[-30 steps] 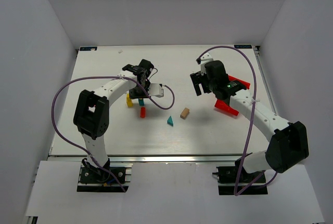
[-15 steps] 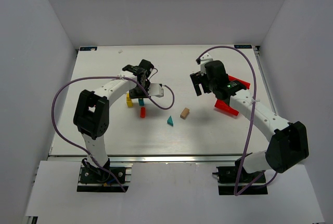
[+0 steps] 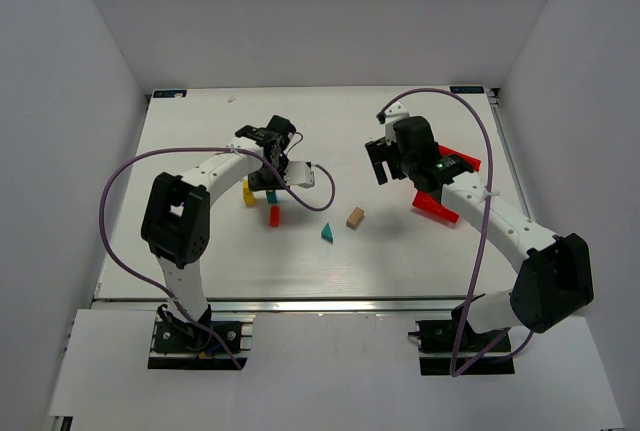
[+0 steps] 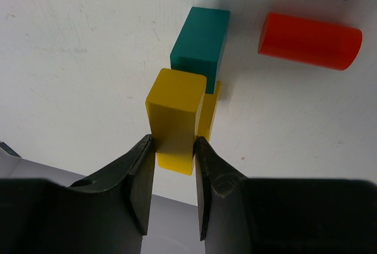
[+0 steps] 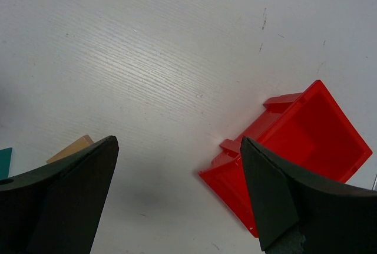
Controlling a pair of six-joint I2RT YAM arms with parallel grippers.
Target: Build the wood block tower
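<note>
Left of the bench's (image 3: 400,261) centre, the left gripper (image 4: 174,143) clamps a yellow block (image 4: 175,104), its long axis running out from between the fingers to the teal cube (image 4: 200,42), which it appears to touch. The red block (image 4: 309,40) lies apart. Past the teal triangle (image 3: 326,233) and tan cube (image 3: 354,217), bare board reaches the near edge. The right gripper (image 5: 177,171) gapes wide, empty, beside the red bin (image 5: 306,130) toward the right edge.

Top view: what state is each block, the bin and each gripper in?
left gripper: shut on yellow block.
right gripper: open, empty.
yellow block: gripped, right beside teal block.
teal block: lying flat, free.
red cylinder: lying on its side, free.
teal triangle: free, alone.
tan cube: free, alone.
red bin: nothing visible inside.
</note>
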